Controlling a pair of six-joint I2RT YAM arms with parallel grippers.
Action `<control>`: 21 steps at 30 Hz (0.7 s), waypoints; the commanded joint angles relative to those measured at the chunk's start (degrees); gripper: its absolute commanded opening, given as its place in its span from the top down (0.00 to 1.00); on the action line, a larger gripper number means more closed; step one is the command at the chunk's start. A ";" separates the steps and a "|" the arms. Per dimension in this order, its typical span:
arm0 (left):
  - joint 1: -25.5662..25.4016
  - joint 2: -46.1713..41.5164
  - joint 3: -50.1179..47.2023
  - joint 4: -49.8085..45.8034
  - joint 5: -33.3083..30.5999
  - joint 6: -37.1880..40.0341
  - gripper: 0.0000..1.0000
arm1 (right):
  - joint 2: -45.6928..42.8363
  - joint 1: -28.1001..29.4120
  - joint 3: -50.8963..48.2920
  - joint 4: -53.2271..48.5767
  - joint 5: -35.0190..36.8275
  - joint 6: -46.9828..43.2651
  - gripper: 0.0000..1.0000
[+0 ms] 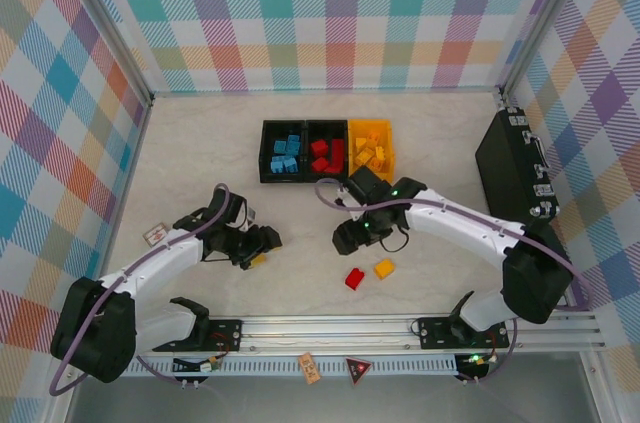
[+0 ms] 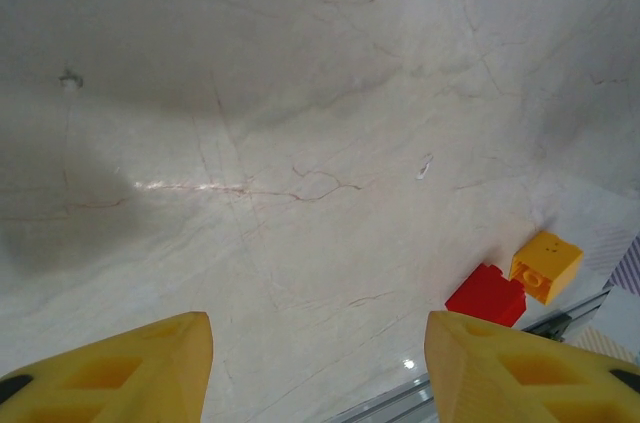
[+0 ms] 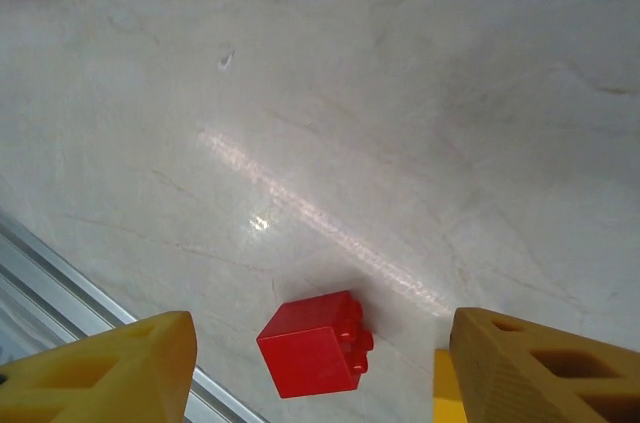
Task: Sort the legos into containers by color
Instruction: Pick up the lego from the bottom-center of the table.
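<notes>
Lego in red (image 1: 354, 279) lies beside yellow-orange lego (image 1: 384, 268).

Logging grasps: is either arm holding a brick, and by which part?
Nothing is held. The left fingers and right fingers stand open and empty; the red brick lies loose on the table.

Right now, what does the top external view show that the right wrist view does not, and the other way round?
Top external view: three containers in a row, the left black container with blue legos, the middle black container with red legos, the yellow-orange container with yellow-orange legos; also the black case. Right wrist view: the right fingers, apart with nothing between, and the studs on the red brick. Both: that red brick, the pale table, the metal rail.
</notes>
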 commanded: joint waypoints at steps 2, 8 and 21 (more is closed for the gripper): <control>0.60 0.20 -0.83 1.97 1.51 -1.07 0.40 | 1.88 3.58 -1.63 1.17 1.50 -0.18 0.32; 0.65 0.19 -1.11 1.69 0.62 -0.95 0.40 | 4.27 6.88 -3.26 1.40 2.02 0.19 0.32; 0.60 2.41 -1.89 3.31 0.36 -1.24 0.40 | 10.02 10.60 -5.03 1.75 4.18 0.73 0.35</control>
